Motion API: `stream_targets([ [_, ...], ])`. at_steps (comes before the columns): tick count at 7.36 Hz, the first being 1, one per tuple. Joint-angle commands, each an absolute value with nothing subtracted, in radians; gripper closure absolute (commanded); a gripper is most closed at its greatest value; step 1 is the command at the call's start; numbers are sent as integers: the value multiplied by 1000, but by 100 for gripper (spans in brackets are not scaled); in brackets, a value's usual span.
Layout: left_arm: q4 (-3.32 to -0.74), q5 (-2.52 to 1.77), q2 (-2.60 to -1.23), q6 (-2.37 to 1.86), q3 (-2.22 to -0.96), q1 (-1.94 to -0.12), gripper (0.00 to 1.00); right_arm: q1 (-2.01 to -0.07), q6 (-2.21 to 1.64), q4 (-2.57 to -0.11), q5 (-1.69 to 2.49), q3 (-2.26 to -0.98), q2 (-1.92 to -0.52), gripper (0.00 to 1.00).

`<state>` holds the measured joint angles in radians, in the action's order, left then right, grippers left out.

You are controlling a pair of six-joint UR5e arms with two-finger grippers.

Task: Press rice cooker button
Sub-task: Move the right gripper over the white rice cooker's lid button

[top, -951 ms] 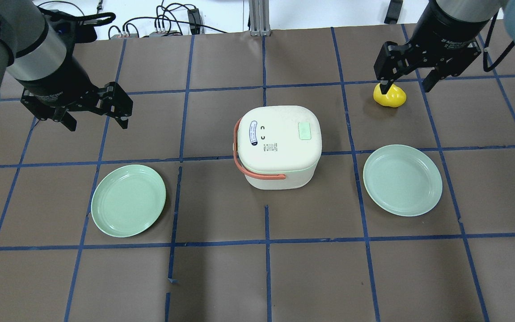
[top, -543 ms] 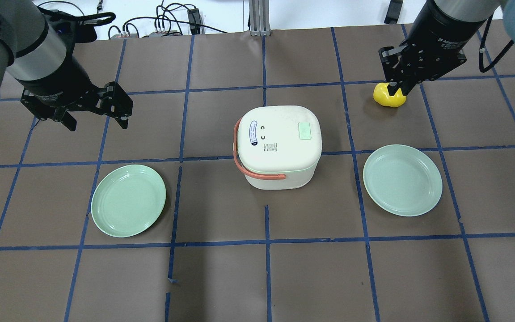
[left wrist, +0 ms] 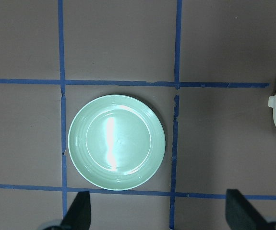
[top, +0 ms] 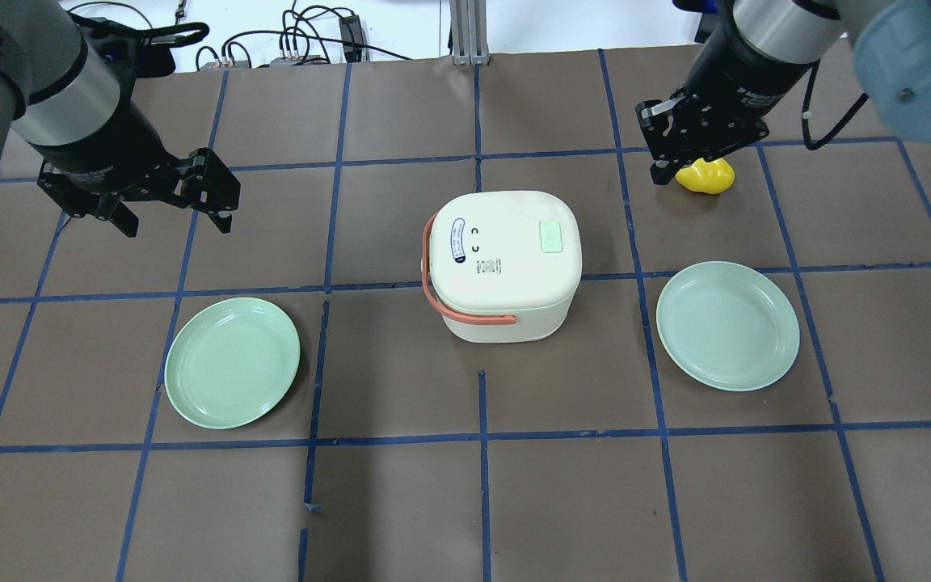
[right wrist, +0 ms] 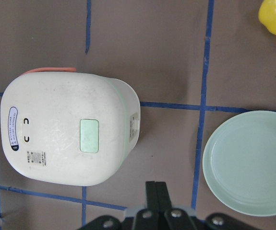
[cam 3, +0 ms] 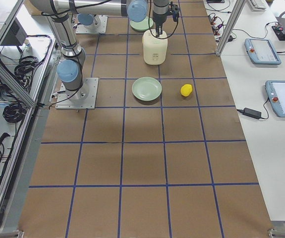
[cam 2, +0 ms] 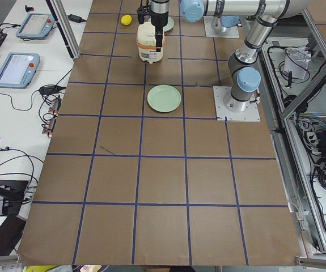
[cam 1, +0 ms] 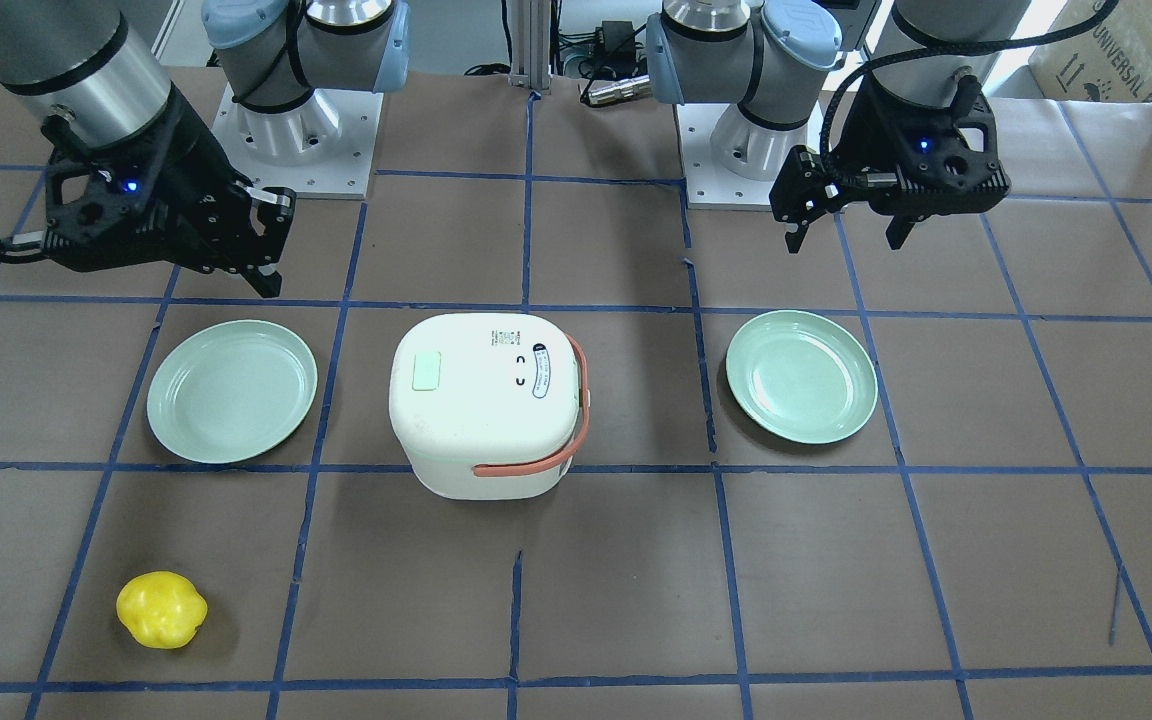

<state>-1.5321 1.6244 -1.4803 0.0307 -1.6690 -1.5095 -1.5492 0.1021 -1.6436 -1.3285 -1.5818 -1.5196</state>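
I have the cream-white, rounded rice cooker with the salmon-pink handle standing upright in the middle of the brown paper-covered table with its blue tape grid, lid down, the handle folded low round its body. Its pale green rectangular button sits on the lid, toward my right-arm side, with nothing touching it. On either side of the cooker lies a pale green round plate, the left plate and the right plate, both apart from the cooker. The right gripper hangs raised off the table on the cooker's right side, clear of the cooker; in its wrist view its two black fingers are pressed flat together with nothing between them, and they point into the gap between the cooker and the right plate. A small lumpy yellow object, like a toy pepper, lies on the table at the far right, beyond the right plate; in the overhead view the right gripper partly overlaps it, but the front view shows them well apart. The left gripper hovers on the far left of the cooker, its jaws spread wide and holding nothing; its wrist camera looks straight down on the left plate, which shows above the two fingertips in the picture.
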Motion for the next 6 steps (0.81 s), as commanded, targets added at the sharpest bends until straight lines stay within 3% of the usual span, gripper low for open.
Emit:
stream_targets([
  [1, -1532, 1624, -1480, 31, -1669, -1509, 0, -1584, 101, -1727, -1284, -1620, -1485, 94],
  [6, -1531, 1624, -1480, 31, -1669, -1509, 0, -1621, 103, -1814, -1220, -1638, -1428, 94],
])
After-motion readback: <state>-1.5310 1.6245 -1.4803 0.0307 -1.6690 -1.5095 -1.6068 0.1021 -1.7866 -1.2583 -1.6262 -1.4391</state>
